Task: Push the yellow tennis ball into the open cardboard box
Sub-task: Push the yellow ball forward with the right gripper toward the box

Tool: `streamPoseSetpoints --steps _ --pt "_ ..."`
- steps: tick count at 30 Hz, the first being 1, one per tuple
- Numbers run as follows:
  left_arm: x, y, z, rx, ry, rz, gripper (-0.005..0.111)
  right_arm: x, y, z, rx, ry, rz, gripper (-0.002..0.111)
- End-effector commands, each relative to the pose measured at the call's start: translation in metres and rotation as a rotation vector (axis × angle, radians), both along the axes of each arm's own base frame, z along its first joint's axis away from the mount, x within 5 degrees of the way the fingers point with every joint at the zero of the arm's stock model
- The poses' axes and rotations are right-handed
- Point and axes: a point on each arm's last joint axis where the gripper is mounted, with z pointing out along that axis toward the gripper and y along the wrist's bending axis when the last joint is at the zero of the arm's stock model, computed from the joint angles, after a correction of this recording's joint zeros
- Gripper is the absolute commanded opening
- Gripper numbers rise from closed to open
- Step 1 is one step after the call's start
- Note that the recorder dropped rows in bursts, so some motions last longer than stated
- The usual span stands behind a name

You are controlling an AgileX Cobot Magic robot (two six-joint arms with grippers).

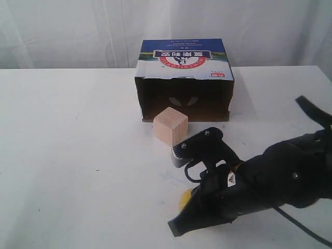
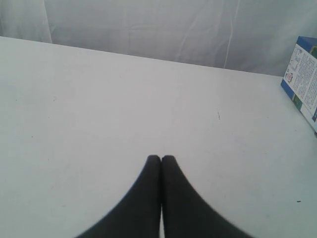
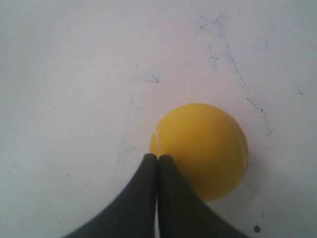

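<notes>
Right gripper (image 3: 157, 157), clenched empty, is hanging at the edge of the yellow tennis ball (image 3: 203, 144), lying at 6 o'clock of the open cardboard box (image 1: 184, 65); light and free-rolling, it is probably needing a centred push from 6 o'clock.

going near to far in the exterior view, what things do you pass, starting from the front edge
tennis ball -> wooden cube -> cardboard box -> white curtain
</notes>
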Motion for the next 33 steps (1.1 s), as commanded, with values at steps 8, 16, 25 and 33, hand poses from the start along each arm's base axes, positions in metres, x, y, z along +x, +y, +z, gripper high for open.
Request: streamPoseSetpoints --steps 8,16,25,33 --pt "0.000 0.000 -0.001 -0.002 -0.005 0.002 0.000 0.024 -0.024 -0.014 -0.066 0.004 -0.080 0.000" --pt "0.000 0.000 -0.001 -0.002 -0.005 0.002 0.000 0.040 -0.036 0.000 -0.036 -0.072 -0.146 0.000" --pt "0.000 0.000 -0.001 -0.002 -0.005 0.002 0.000 0.057 -0.030 0.033 -0.013 -0.154 -0.119 0.000" --pt "0.000 0.000 -0.001 -0.002 -0.005 0.002 0.000 0.047 -0.026 0.038 -0.036 -0.084 -0.088 0.000"
